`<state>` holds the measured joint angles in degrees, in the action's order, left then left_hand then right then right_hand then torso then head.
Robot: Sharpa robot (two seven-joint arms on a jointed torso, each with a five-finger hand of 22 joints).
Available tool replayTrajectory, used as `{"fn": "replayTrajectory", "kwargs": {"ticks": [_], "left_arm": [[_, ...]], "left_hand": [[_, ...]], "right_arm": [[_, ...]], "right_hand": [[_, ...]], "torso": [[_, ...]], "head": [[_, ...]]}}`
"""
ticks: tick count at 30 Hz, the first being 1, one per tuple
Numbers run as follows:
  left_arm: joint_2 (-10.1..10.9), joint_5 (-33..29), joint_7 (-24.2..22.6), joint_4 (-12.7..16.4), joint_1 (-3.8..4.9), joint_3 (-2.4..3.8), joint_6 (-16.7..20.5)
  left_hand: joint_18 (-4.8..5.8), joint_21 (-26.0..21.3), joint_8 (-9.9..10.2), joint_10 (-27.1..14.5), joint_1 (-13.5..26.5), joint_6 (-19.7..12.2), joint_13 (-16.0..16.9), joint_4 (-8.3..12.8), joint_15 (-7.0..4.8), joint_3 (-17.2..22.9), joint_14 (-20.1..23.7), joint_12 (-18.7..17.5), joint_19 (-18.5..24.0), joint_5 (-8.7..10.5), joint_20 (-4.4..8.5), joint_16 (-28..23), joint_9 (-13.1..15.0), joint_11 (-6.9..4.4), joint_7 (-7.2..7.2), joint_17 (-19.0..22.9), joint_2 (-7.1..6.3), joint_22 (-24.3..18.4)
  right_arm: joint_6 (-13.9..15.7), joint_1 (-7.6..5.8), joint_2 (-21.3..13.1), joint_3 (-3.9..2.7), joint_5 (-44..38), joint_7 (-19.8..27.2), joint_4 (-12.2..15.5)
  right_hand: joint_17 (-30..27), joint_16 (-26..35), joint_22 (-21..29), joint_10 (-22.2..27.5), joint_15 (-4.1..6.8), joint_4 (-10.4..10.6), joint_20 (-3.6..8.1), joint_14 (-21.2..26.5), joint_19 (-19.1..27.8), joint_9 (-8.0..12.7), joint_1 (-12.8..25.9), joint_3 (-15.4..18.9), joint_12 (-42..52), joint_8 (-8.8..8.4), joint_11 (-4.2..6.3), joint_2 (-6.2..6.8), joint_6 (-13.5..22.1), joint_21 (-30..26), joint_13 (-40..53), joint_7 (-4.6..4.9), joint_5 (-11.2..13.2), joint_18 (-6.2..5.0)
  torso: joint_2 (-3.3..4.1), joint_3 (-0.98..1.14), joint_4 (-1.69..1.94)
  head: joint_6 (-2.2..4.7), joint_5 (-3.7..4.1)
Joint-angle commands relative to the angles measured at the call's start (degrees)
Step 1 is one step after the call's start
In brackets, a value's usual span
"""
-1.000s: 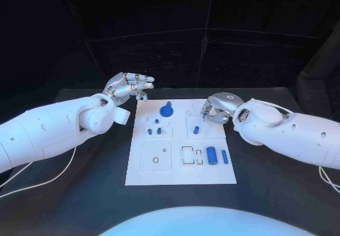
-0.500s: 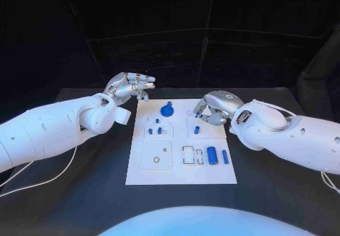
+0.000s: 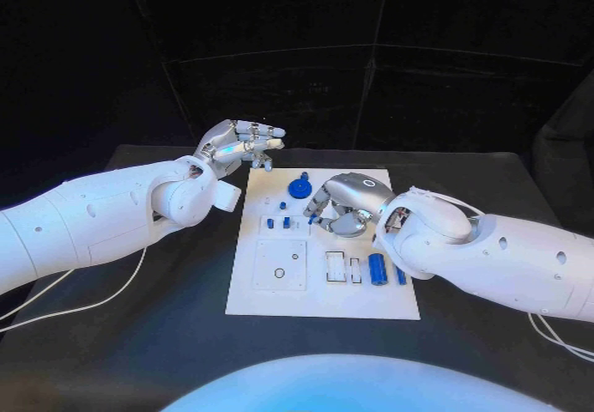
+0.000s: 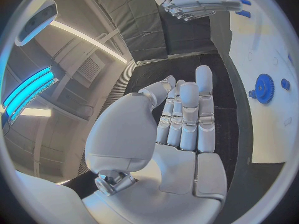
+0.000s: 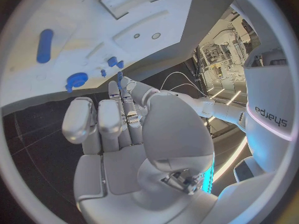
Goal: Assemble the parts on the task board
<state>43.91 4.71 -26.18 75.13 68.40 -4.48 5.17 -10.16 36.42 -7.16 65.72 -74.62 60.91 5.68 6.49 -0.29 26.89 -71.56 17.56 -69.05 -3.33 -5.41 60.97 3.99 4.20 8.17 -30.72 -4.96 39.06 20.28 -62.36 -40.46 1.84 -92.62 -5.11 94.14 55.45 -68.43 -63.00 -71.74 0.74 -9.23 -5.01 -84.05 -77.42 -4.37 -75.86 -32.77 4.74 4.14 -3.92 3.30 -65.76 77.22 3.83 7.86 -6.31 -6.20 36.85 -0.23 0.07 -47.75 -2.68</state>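
Observation:
The white task board (image 3: 316, 296) lies in the middle of the black table. A blue gear (image 3: 299, 187) stands at its far end, and two small blue pegs (image 3: 277, 222) stand left of centre. A blue cylinder (image 3: 376, 269) and a thin blue pin (image 3: 398, 275) lie at the near right. My right hand (image 3: 336, 204) hovers low over the board's middle, fingers curled, pinching a thin blue peg (image 5: 119, 77) at its fingertips. My left hand (image 3: 241, 142) is raised beside the board's far left corner, fingers extended and holding nothing (image 4: 184, 119).
Black table (image 3: 148, 326) surrounds the board on all sides. White cables (image 3: 75, 305) trail on the table under my left arm and at the right edge. A rectangular recess (image 3: 281, 259) and narrow slots (image 3: 334, 266) sit in the board's near half.
My right hand has moved left from the board's right edge to over its middle, covering the standing peg there. The left hand has stayed put.

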Motion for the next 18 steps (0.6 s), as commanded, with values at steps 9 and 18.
{"fn": "replayTrajectory", "kwargs": {"ticks": [9,18], "left_arm": [[-0.4,-2.0,-1.1,0.7,0.09,0.05,0.5],[-0.6,-2.1,-1.1,0.7,0.09,0.05,0.2]], "left_hand": [[-0.27,-0.5,-0.3,-0.5,0.8,0.1,0.1,-0.4,0.11,-0.8,0.5,0.5,0.3,0.11,-0.15,-0.3,0.0,0.23,0.49,0.2,0.11,-0.3],[-0.29,-0.8,-0.4,-0.8,1.8,-0.1,0.1,-1.2,0.21,-1.8,0.6,0.8,0.2,0.13,-0.29,-0.2,-0.1,0.27,0.47,0.4,0.09,-0.6]], "right_arm": [[-4.4,3.66,3.8,0.06,-0.5,0.8,-3.0],[-5.2,4.4,5.3,0.08,-1.7,0.4,-4.1]], "right_hand": [[-0.1,-0.2,-0.2,-0.2,0.17,0.0,-0.02,-1.1,-0.4,0.1,0.2,-0.3,-0.4,-0.39,-0.13,0.63,-0.1,0.3,0.0,0.42,-0.1,0.97],[-0.2,-0.2,-0.1,-0.2,0.17,0.0,-0.02,-1.1,-0.4,0.1,0.2,-0.3,-0.4,-0.4,-0.14,0.64,-0.1,0.3,0.0,0.43,-0.1,0.96]], "torso": [[0.01,0.14,0.01],[0.06,0.18,-0.08]], "head": [[-0.6,-1.24],[-0.99,-1.84]]}}
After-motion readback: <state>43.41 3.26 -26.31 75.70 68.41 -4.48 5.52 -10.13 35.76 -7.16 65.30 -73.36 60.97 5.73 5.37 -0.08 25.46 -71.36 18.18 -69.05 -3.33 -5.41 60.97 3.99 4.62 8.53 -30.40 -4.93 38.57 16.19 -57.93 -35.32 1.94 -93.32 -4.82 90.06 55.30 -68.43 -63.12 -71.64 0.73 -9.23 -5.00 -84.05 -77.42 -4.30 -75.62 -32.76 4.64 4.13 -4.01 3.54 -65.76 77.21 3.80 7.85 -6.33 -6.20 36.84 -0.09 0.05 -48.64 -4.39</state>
